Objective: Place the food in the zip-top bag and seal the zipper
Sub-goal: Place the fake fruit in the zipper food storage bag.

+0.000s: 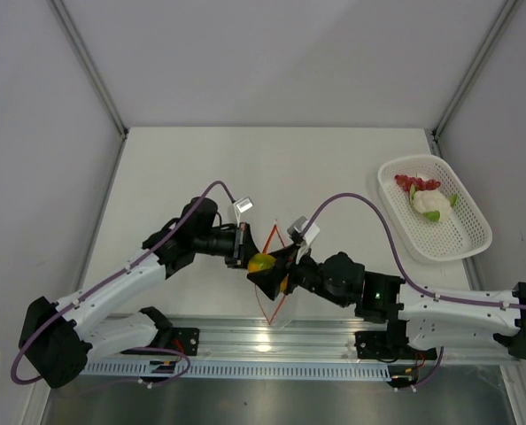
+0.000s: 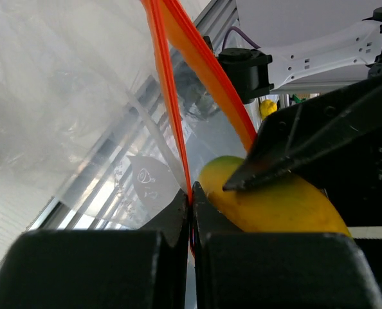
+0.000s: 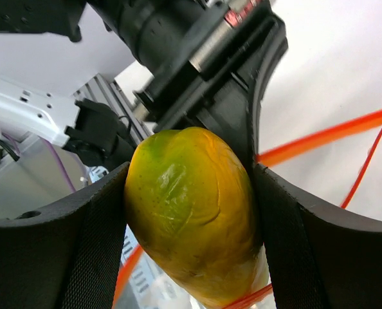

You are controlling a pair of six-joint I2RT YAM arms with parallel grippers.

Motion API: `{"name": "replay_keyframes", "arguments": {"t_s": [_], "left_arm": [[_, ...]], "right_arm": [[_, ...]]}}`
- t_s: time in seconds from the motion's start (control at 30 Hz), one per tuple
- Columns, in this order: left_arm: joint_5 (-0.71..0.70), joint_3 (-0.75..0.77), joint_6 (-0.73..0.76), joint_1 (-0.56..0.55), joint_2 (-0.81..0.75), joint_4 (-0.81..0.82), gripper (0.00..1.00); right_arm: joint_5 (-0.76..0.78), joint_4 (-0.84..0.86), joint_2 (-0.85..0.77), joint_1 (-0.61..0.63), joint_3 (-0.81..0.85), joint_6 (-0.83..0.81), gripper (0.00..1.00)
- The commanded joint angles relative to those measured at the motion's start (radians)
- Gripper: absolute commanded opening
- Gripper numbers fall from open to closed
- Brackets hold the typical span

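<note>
My left gripper [image 1: 245, 251] [image 2: 191, 199] is shut on the orange-red zipper [image 2: 168, 96] [image 1: 275, 232] of the clear zip-top bag [image 2: 62, 96] [image 1: 279, 305], holding its mouth up above the table's near edge. My right gripper [image 1: 279, 266] [image 3: 191, 170] is shut on the yellow-orange fruit [image 3: 191, 212] [image 1: 261, 262] [image 2: 274, 206], which sits at the bag's open mouth between the two zipper strips [image 3: 326, 136]. More food lies in the basket: a dark red grape bunch [image 1: 418, 184] and a white cauliflower with green leaves [image 1: 453, 200].
The white oval mesh basket [image 1: 475, 239] stands at the right edge of the table. An aluminium rail [image 1: 272, 341] runs along the near edge under both arms. Grey walls enclose the table at the back and sides.
</note>
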Motion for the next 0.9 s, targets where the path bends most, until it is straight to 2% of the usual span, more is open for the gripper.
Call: {"name": "replay_keyframes", "arguments": {"t_s": [0.0,0.07,0.13,0.17,0.2,0.23,0.33,0.5,0.7,0.87], "left_arm": [[0.048,-0.013,-0.035,-0.008,-0.005,0.087,0.00],[0.051,-0.016,-0.038,-0.008,0.000,0.092,0.01],[0.044,-0.016,-0.035,-0.007,0.001,0.094,0.01],[0.042,-0.017,-0.035,-0.008,0.003,0.094,0.01],[0.045,-0.017,-0.033,-0.008,0.004,0.094,0.01],[0.045,-0.020,-0.033,-0.007,0.003,0.094,0.01],[0.045,-0.022,-0.033,-0.007,-0.003,0.097,0.01],[0.045,-0.028,-0.035,-0.007,-0.017,0.095,0.01],[0.015,-0.007,-0.006,-0.007,-0.037,0.035,0.01],[-0.008,0.010,0.014,-0.007,-0.054,-0.003,0.01]], "right_arm": [[0.044,0.060,-0.061,0.008,-0.040,-0.006,0.08],[0.056,0.048,-0.080,0.008,-0.051,-0.006,0.13],[0.069,0.037,-0.101,0.008,-0.063,-0.006,0.23],[0.073,0.023,-0.107,0.008,-0.063,-0.006,0.41],[0.079,0.015,-0.112,0.008,-0.062,-0.003,0.48],[0.081,0.008,-0.113,0.009,-0.055,-0.002,0.66],[0.089,-0.023,-0.107,0.008,-0.033,0.009,0.82],[0.101,-0.074,-0.083,0.008,0.009,0.023,0.85],[0.168,-0.205,-0.064,0.008,0.081,0.073,0.85],[0.241,-0.305,-0.110,0.008,0.126,0.126,0.83]]}}
